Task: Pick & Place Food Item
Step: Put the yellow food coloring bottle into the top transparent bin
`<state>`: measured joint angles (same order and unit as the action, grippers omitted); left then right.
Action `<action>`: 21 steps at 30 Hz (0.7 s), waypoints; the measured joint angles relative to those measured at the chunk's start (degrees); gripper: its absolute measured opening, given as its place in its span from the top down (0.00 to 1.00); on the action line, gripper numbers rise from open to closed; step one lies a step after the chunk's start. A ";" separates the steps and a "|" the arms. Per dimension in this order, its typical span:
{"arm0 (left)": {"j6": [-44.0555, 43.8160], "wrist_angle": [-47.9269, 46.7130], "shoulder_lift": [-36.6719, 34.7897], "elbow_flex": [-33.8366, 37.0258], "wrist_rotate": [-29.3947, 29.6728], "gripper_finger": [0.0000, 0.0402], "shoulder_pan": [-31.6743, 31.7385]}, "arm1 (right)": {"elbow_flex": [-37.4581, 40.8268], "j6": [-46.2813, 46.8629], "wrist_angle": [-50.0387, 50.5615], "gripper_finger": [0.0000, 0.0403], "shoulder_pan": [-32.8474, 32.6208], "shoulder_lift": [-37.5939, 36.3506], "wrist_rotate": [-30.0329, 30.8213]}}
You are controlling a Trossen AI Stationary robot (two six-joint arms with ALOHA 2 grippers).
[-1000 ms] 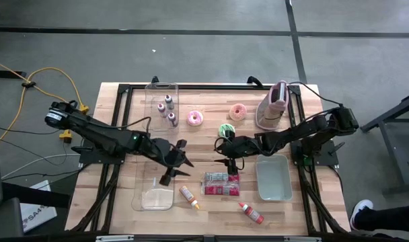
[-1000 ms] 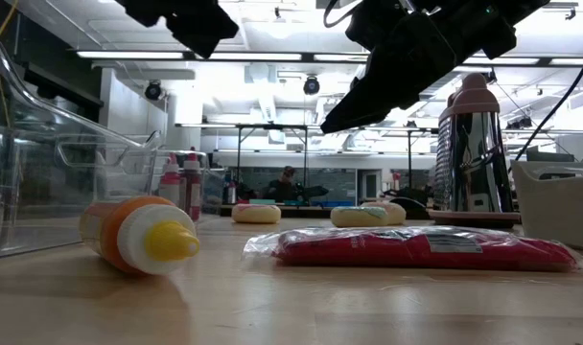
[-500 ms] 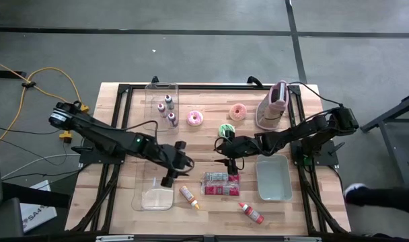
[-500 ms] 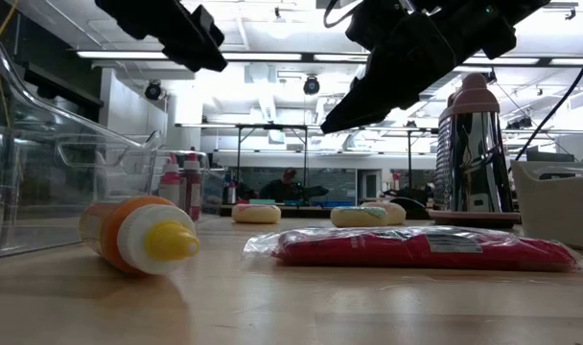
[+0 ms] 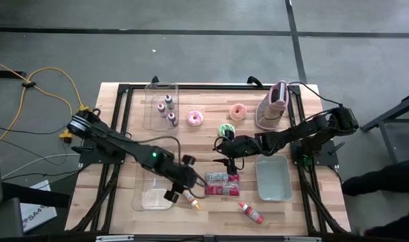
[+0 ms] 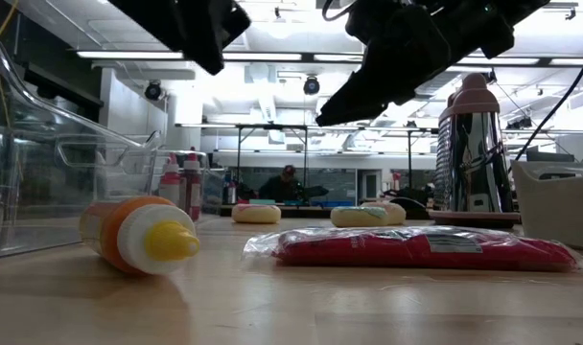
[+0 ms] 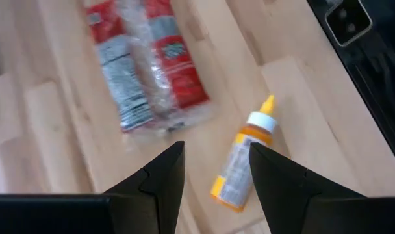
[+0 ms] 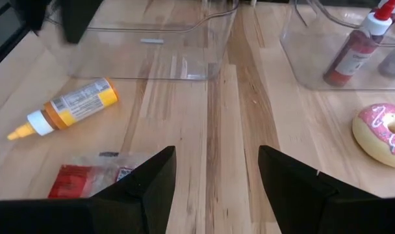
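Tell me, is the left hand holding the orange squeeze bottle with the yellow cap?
No, the left hand hangs open above the orange squeeze bottle with the yellow cap, which lies on the wooden table.

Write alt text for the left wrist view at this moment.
The left gripper hangs open above a wooden table, its two dark jaws framing an orange squeeze bottle with a yellow tip, lying on its side. A red and grey food packet in clear wrap lies flat beside the bottle.
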<state>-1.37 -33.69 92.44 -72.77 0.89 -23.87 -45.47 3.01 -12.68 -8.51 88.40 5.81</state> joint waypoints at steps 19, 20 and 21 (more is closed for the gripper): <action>0.46 -4.38 13.69 -10.47 2.27 0.59 -5.48 | 0.00 0.00 -1.35 0.49 0.00 0.00 -0.01; 0.48 -4.20 13.99 -10.48 2.46 0.59 -5.47 | 0.00 0.00 -1.53 0.49 0.00 0.00 -0.01; 0.46 -4.16 14.26 -10.48 2.46 0.59 -5.45 | 0.00 0.00 -1.64 0.49 0.00 0.00 -0.01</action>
<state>-0.91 -37.85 106.70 -83.24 3.35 -29.32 -45.47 3.01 -14.32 -8.51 88.40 5.80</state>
